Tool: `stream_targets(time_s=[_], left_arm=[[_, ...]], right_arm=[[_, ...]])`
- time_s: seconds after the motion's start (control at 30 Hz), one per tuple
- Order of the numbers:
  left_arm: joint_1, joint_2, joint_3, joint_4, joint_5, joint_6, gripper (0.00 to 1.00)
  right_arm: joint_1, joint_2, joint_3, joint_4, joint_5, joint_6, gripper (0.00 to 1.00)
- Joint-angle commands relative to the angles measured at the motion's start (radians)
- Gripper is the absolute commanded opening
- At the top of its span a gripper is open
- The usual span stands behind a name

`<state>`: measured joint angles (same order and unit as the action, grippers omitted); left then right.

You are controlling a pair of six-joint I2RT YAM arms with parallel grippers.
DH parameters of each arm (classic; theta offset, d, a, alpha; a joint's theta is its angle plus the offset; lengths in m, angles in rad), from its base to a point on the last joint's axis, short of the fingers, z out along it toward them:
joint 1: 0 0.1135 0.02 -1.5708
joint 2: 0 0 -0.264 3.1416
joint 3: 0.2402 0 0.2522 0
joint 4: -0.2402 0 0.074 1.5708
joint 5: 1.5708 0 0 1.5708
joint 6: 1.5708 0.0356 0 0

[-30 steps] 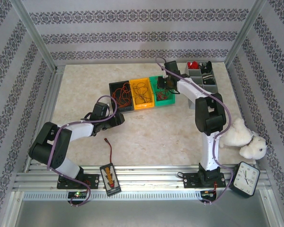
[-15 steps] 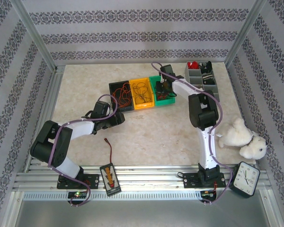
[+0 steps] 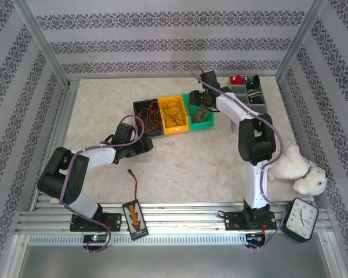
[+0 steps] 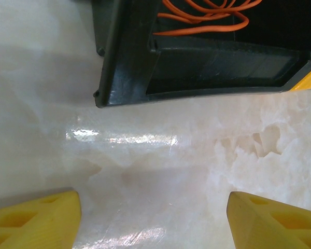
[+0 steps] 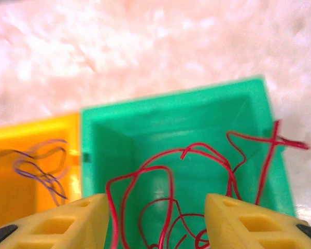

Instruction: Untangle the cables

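near edge: battery pack (image 3: 134, 217) with its dark lead sits at 6 o'clock by my left base; not my job, so I'd just steer round it

left gripper (image 4: 153, 212): fingers spread wide, nothing in them; low over bare table at 6 o'clock of the black bin (image 4: 124, 62); reads to me like a standby spot, ready to brace that bin or reach in

black bin: an orange cable (image 4: 207, 18) is coiled inside; the near wall is between it and me, so I'd have to go up and over the rim

right gripper (image 5: 156, 207): fingers apart above the green bin (image 5: 171, 104); the red cables (image 5: 171, 181) loop up between them, but nothing looks pinched

sorting: seems like one bin per cable; red in green, a thin dark cable (image 5: 41, 166) in the yellow bin (image 5: 20, 140) at 9 o'clock of it

snag risk: one red strand hangs over the green rim at 3 o'clock; could catch on a lift

room: open table at 6 o'clock of the bin row; tighter at 3 o'clock, where the grey organizer (image 3: 249, 95) sits near
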<state>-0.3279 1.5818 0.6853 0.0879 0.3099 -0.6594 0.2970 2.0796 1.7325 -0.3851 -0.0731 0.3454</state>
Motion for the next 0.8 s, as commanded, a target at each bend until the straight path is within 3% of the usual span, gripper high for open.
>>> stream_targets(time_s=[0.0,0.23,0.37,0.43,0.57,0.63,0.67,0.7,0.73,0.77], left_arm=[[-0.019,0.005,0.016,0.067,0.011,0.018,0.76],[-0.021,-0.017,-0.003,0.067,-0.012,0.018,0.76],[-0.021,-0.081,-0.043,0.062,-0.121,0.005,0.76],[-0.021,-0.15,-0.066,0.03,-0.23,0.001,0.76],[-0.02,-0.377,-0.105,-0.108,-0.557,0.033,0.82],[-0.018,-0.475,-0.101,-0.195,-0.73,0.093,1.0],[-0.016,-0.511,-0.098,-0.226,-0.81,0.133,1.0],[-0.008,-0.53,-0.093,-0.247,-0.887,0.182,1.0],[-0.002,-0.535,-0.087,-0.259,-0.94,0.228,1.0],[0.006,-0.527,-0.079,-0.264,-0.99,0.281,1.0]], right_arm=[[0.004,-0.07,-0.025,0.026,0.039,0.004,0.55],[0.004,-0.111,-0.076,0.048,0.05,0.017,0.56],[0.014,-0.229,-0.198,0.091,0.075,0.036,0.56],[0.026,-0.331,-0.308,0.113,0.118,0.034,0.56],[0.053,-0.622,-0.605,0.2,0.278,0.003,0.6],[0.05,-0.744,-0.736,0.235,0.356,-0.008,0.68],[0.044,-0.804,-0.815,0.277,0.393,-0.032,0.73],[0.039,-0.858,-0.897,0.321,0.438,-0.053,0.89],[0.035,-0.897,-0.96,0.355,0.465,-0.074,0.98],[0.03,-0.938,-1.027,0.397,0.479,-0.115,0.98]])
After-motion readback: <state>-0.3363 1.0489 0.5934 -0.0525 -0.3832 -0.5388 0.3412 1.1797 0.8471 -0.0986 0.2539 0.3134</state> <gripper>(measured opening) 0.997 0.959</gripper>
